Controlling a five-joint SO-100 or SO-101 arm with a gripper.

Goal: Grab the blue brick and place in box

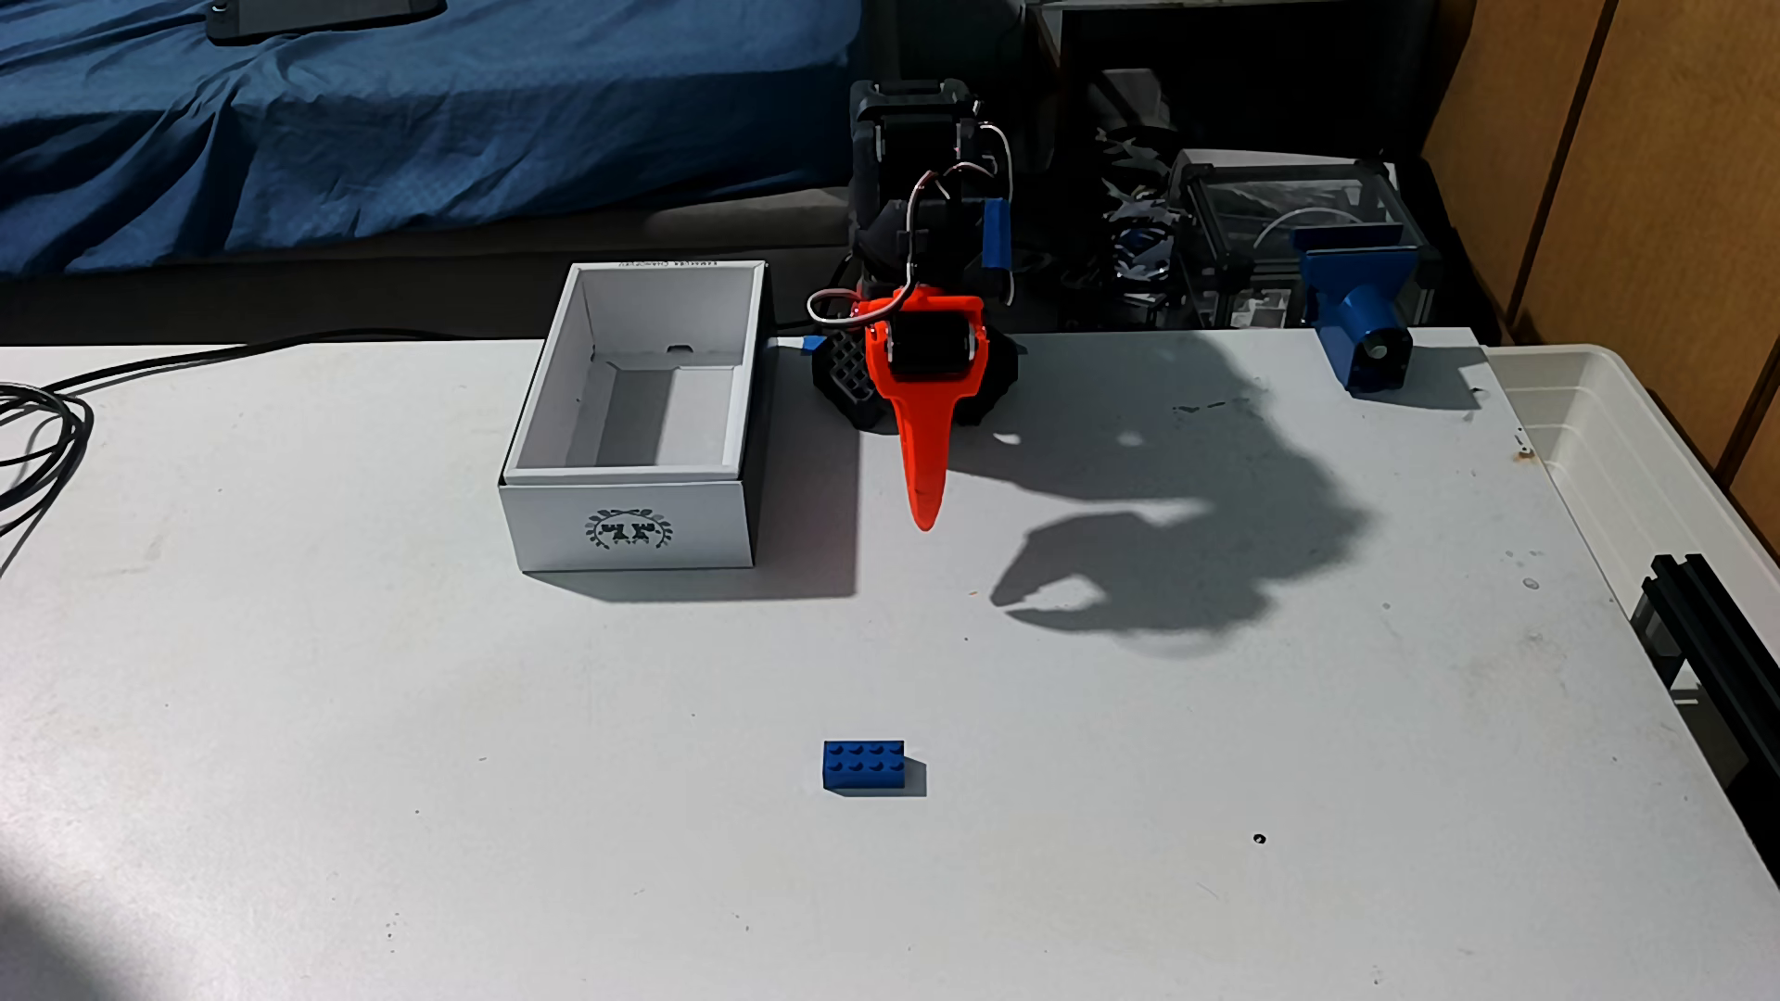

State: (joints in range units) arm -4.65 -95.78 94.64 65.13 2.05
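Fixed view of a white table (385,818) with the arm's base at the far edge. The gripper (925,515) hangs above the table with its orange finger (920,452) pointing down and toward the camera, its tip clear of the surface. The view is edge-on, so whether the jaws are spread or pressed together cannot be told. The blue brick (864,766) lies flat on the table, studs up, in the near middle, well apart from the gripper and from the box (631,525). The box stands open-topped just left of the arm, its emblem side facing the camera. A blue clamp-like part (1358,318) sits at the table's far right edge, and a black cable (39,433) coils at the left.
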